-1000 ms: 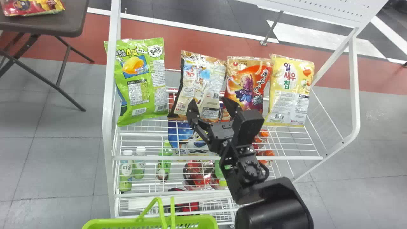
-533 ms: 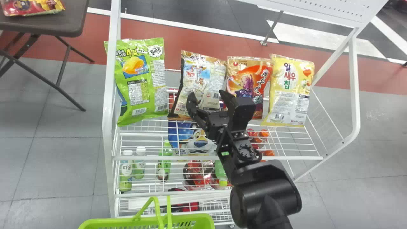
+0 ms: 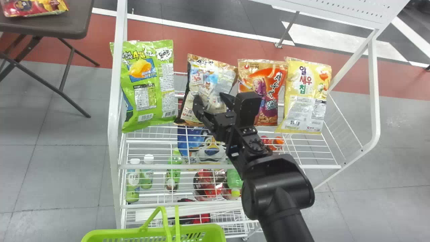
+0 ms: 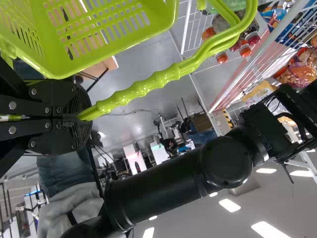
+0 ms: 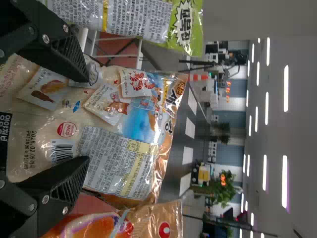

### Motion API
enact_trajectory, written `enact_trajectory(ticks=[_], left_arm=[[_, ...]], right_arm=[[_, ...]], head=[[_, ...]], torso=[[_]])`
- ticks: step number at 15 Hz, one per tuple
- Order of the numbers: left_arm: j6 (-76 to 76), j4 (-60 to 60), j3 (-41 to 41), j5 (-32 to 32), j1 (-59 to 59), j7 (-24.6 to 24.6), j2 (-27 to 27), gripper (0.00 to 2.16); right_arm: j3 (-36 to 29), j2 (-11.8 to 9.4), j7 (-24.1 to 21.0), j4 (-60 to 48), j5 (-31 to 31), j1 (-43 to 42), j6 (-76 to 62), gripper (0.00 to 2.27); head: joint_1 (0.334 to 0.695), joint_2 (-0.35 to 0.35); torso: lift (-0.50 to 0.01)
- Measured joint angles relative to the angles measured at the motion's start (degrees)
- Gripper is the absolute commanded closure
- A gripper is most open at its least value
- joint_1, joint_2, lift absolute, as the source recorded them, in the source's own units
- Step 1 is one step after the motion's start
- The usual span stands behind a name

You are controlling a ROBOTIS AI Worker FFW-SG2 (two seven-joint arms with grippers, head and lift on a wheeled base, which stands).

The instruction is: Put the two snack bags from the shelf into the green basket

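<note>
Near the head view's centre, my right tool (image 3: 211,96) stands apart by the beige printed snack bag (image 3: 201,71), perhaps touching. Left-wrist view, left: my left tool (image 4: 85,117) clamps the green plastic basket (image 4: 106,22)'s handle (image 4: 143,88).

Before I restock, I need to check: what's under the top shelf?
Below the top shelf: a blue bag, green bottles, red packs. What the right arm or snack bags cover can't be seen.

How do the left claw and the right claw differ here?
The left claw is shut on the handle of the green basket; the right claw is open, its jaws apart. The left claw is beside the basket, the right claw in front of the beige snack bag on the shelf. Both are black and two-fingered.
</note>
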Motion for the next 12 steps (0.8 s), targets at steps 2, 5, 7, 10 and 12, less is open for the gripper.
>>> enact_trajectory(ticks=[2,5,7,10,12], left_arm=[[0.0,-0.02,-0.01,0.03,-0.05,0.0,-0.1,2.12],[0.01,-0.22,-0.26,0.04,-0.15,0.13,-0.13,2.11],[0.02,-0.31,-0.52,-0.01,-0.24,0.41,-0.13,2.11],[0.04,-0.5,-1.25,-0.6,-0.46,0.77,-0.13,2.11],[0.05,-0.62,-1.43,-0.67,-0.52,0.34,-0.13,2.11]], right_arm=[[-0.25,0.1,0.3,-0.78,0.02,0.5,0.1,2.15],[-0.66,0.05,0.84,-2.78,0.2,1.85,-0.67,2.24],[-1.1,0.03,2.03,-4.37,0.44,2.68,-1.0,2.24],[-1.78,-0.14,4.78,-6.46,0.88,3.84,-1.72,2.24],[-1.89,-0.3,6.32,-8.3,1.45,4.83,-1.88,2.25]], head=[[0.695,-0.35],[0.695,-0.35],[0.695,-0.35],[0.695,-0.35],[0.695,-0.35]], torso=[[-0.004],[-0.004],[-0.004],[-0.004],[-0.004]])
